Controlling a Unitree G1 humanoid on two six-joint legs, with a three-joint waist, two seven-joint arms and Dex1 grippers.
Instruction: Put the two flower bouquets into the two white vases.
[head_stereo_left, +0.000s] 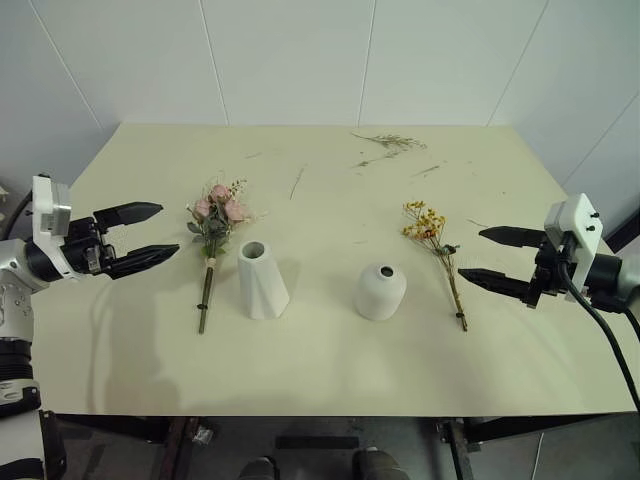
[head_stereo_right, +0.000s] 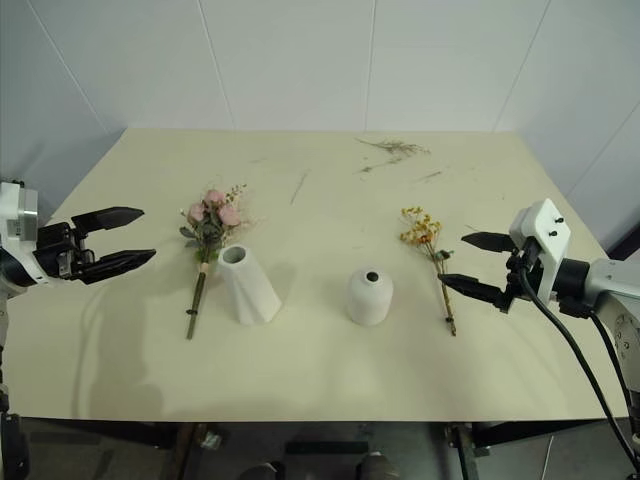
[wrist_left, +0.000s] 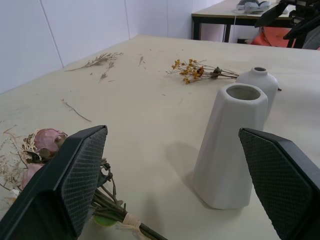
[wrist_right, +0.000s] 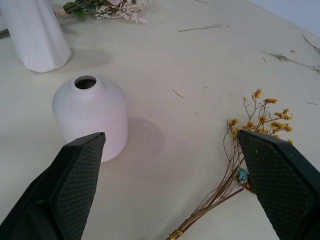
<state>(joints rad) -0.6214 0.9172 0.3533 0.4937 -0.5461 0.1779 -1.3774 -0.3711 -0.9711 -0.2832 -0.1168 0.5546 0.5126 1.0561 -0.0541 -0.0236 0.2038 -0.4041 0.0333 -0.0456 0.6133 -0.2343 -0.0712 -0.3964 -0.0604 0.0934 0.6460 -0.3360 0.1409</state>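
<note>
Both vases stand nearest me, mid-table, upright and empty. Tall twisted cone vase (head_stereo_left: 262, 280) on my left, wide mouth up. Short domed vase (head_stereo_left: 380, 291) on my right, small hole at top. They stand apart, bare table (head_stereo_left: 320, 370) between.

Pink rose bouquet (head_stereo_left: 214, 225) lies flat just left of the cone vase, blooms toward the far edge, stem (head_stereo_left: 205, 295) running back toward me. Near the vase, not touching it.

Yellow-flower bouquet (head_stereo_left: 432, 238) lies flat right of the domed vase, heads away from me, thin stem (head_stereo_left: 456, 295) angled toward the near edge. Apart from the vase.

My left gripper (head_stereo_left: 138, 236) hovers over the table's left side, left of the roses, fingers spread wide, holding nothing.

My right gripper (head_stereo_left: 498, 260) hangs at the right side, just beyond the yellow stem, fingers wide apart, also empty.

Loose dried twigs (head_stereo_left: 388, 143) lie scattered near the far edge, well clear of everything else.
</note>
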